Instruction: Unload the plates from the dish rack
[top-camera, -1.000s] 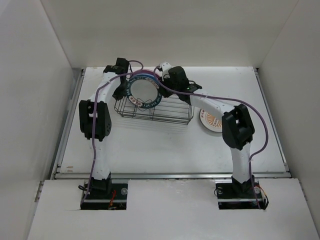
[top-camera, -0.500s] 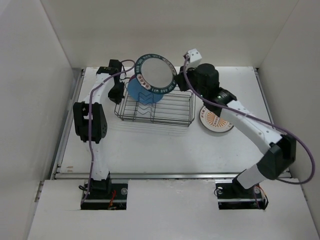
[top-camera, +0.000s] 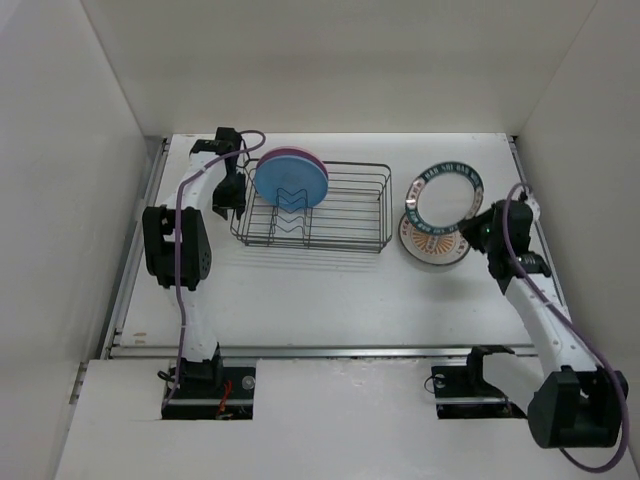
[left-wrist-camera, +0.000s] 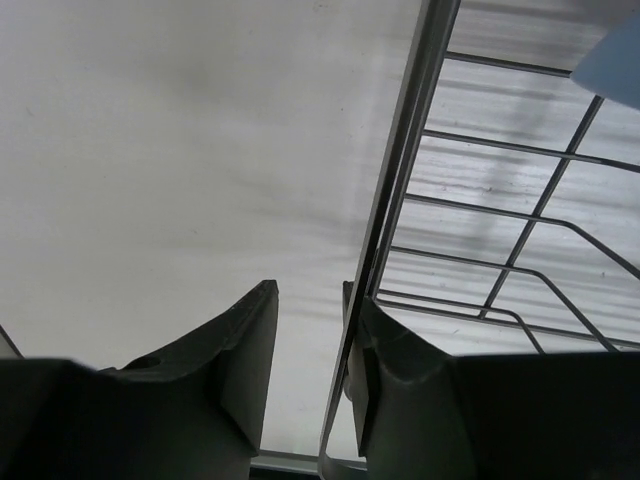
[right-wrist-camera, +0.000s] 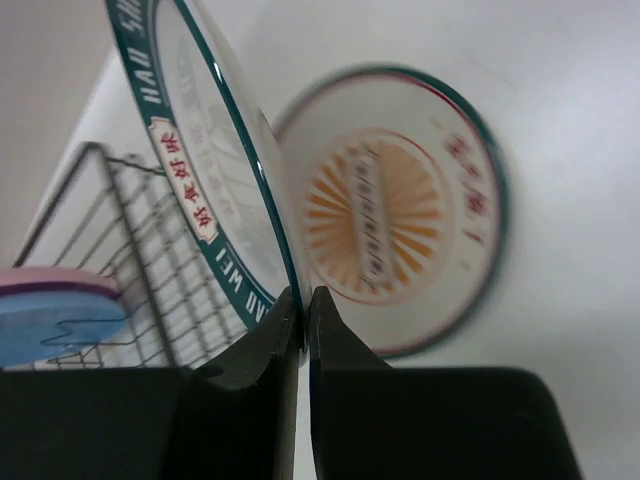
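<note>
The dark wire dish rack (top-camera: 330, 215) stands at the back middle of the table. A blue plate (top-camera: 288, 184) stands upright at its left end, with a pink plate (top-camera: 305, 154) right behind it. My left gripper (top-camera: 231, 197) is at the rack's left end. In the left wrist view its jaws (left-wrist-camera: 308, 300) stand open astride the rack's rim wire (left-wrist-camera: 400, 160). My right gripper (top-camera: 480, 226) is shut on the rim of the teal-lettered plate (top-camera: 447, 198) (right-wrist-camera: 205, 150), held tilted above the orange-patterned plate (top-camera: 432, 243) (right-wrist-camera: 400, 215), which lies flat on the table.
White walls close in the table on the left, back and right. A metal rail (top-camera: 340, 350) runs along the near edge. The rack's right half (top-camera: 355, 205) holds no plates. A separate grey-rimmed plate cannot be made out.
My right arm lifted the teal-lettered plate out of the rack and swung it right, over the orange-patterned plate. My left gripper stayed at the rack's left end.
</note>
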